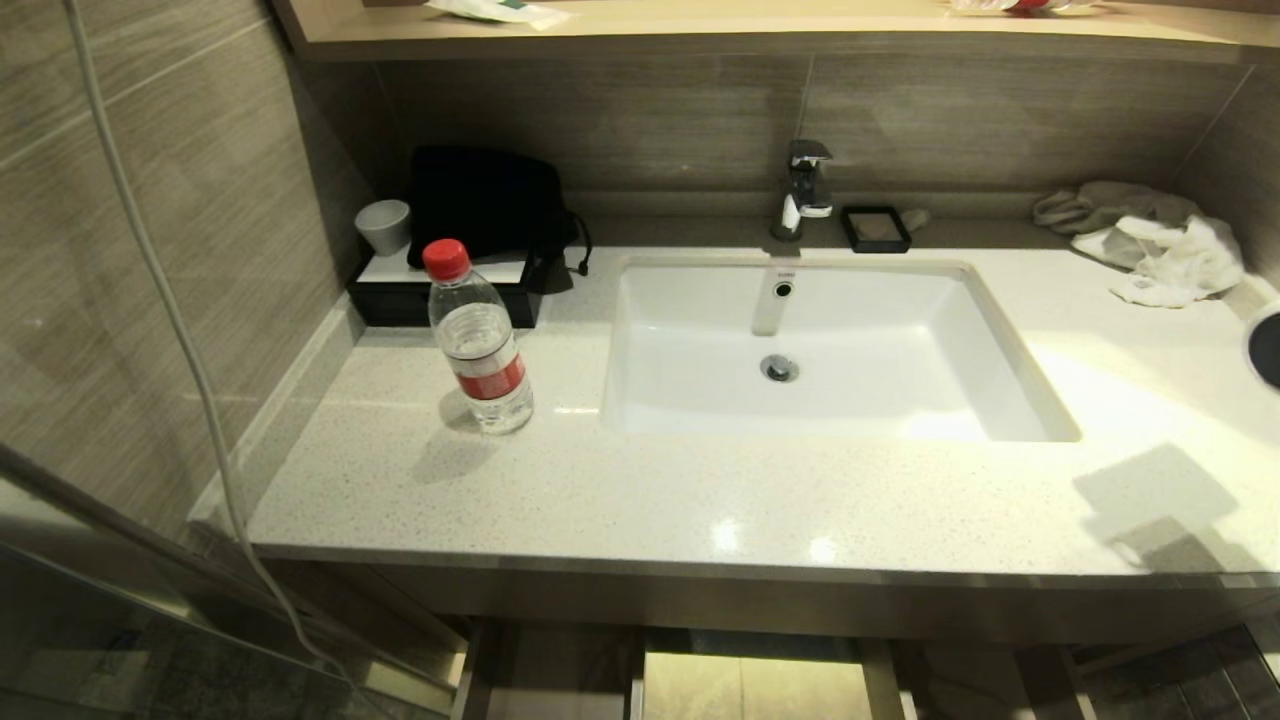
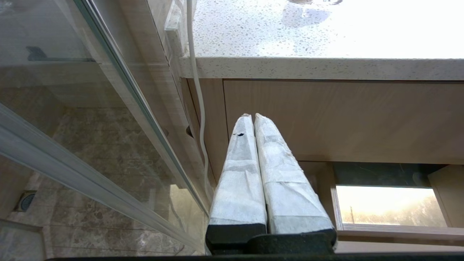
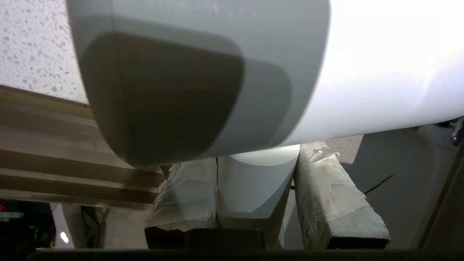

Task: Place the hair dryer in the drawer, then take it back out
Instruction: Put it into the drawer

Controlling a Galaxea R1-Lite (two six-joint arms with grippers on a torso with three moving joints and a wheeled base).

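My right hand (image 3: pixel 255 195) pinches the hair dryer (image 3: pixel 203 83) by its slim handle, the fat barrel lying just past my fingers (image 3: pixel 333 203), above the speckled tabletop (image 1: pixel 700 500). My left hand (image 2: pixel 252 116) is pressed together, empty, parked just beyond and above the tabletop edge, near the open drawer (image 2: pixel 391 232).

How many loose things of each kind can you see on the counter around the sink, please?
Water bottle: 1
Grey cup: 1
Black pouch: 1
Black box: 1
Black dish: 1
Crumpled cloths: 2
Total: 7
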